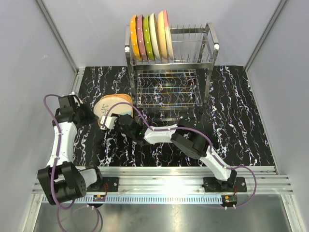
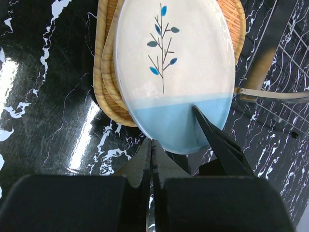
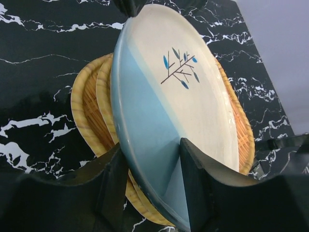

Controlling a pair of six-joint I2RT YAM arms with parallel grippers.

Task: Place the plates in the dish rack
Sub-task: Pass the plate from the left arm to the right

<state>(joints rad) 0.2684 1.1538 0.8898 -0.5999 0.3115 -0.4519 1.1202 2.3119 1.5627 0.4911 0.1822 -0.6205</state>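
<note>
Your right tool (image 3: 149, 152) grips the blue-glazed rim of a glossy cream plate (image 3: 193, 101) painted with a blue-leafed twig, tilted over tan woven-look plates (image 3: 89, 106) toward the counter's (image 1: 231, 125) left edge, your left tool (image 2: 152, 147) clenched empty alongside, other colourful plates (image 1: 149, 36) upright in the dish rack (image 1: 208, 53).

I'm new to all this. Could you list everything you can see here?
table: one, black marble-look, under everything.
rack: one, shiny steel, back of table.
racked plates: six, orange, pink, green, cream, tan, pink, upright on rack's top tier.
tan plates: at least two, woven-look, stacked left of rack.
blue-cream plate: one, twig pattern, tilted up over tan plates.
left gripper: one, black, shut, by blue-cream plate's rim.
right gripper: one, black, clamped on that plate's rim.
</note>
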